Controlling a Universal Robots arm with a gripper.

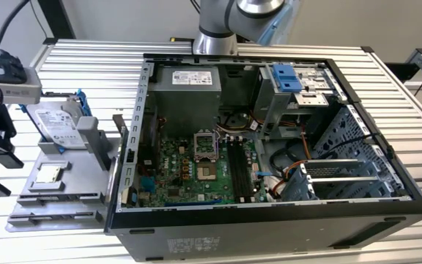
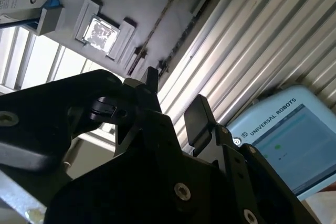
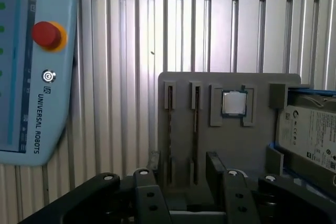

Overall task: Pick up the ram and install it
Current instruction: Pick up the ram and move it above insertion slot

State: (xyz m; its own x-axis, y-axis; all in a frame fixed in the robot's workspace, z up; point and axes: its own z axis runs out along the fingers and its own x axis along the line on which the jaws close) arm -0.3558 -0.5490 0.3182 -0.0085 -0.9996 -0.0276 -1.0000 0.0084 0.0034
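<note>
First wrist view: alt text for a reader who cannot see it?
The gripper, jaws open, hangs over a grey tray holding two ram sticks on edge, a processor chip and a hard drive. A teach pendant lies on the slatted table.

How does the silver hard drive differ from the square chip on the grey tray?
The hard drive is much bigger than the square chip. The hard drive leans tilted in a blue frame; the square chip lies flat. The hard drive carries a printed label; the square chip's top is bare and shiny. Both sit on the grey tray.
</note>
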